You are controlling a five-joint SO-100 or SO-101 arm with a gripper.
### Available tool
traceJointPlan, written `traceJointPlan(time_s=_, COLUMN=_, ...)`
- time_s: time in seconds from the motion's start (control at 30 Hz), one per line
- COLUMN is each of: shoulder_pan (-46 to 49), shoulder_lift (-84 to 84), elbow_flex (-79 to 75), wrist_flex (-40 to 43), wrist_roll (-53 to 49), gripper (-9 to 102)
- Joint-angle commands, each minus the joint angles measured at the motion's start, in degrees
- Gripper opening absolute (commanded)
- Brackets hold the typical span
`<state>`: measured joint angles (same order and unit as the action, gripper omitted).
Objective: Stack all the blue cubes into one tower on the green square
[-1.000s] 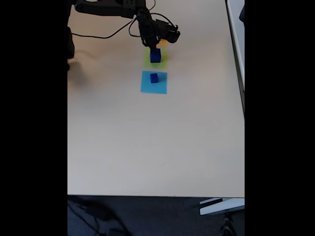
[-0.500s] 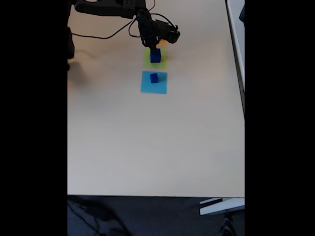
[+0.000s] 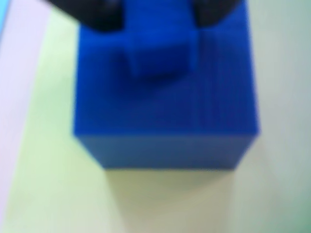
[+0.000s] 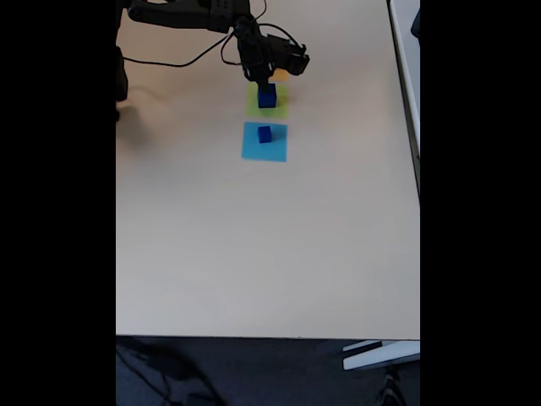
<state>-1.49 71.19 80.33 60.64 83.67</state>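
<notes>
Cubes (image 3: 165, 97) stay stacked (claw (image 3: 155, 14) still overhead).

Black jointed arm (image 4: 190, 13) — black looping cables (image 4: 182, 61) — dark fingertips (image 3: 95, 14).

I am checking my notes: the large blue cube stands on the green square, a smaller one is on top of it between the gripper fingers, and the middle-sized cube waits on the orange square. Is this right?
Not quite. In the fixed view the middle-sized cube sits on the light-blue square, not the orange one. The rest is right.
</notes>
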Motion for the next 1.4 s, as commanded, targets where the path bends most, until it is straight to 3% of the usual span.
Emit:
traceJointPlan(time_s=0.0, shoulder_pan=0.00, shoulder_lift=5.36, elbow_flex=-0.26, wrist_flex=-0.97, wrist_roll=-0.26, gripper=5)
traceJointPlan(time_s=0.73, shoulder_pan=-0.62, shoulder_lift=5.19, elbow_flex=-1.49, wrist_flex=-1.49, wrist_roll=-0.18, gripper=12)
traceJointPlan(time_s=1.37, shoulder_pan=-0.79, shoulder_lift=3.60, elbow_flex=-14.41, wrist_flex=-0.88, wrist_roll=-3.52, gripper=18)
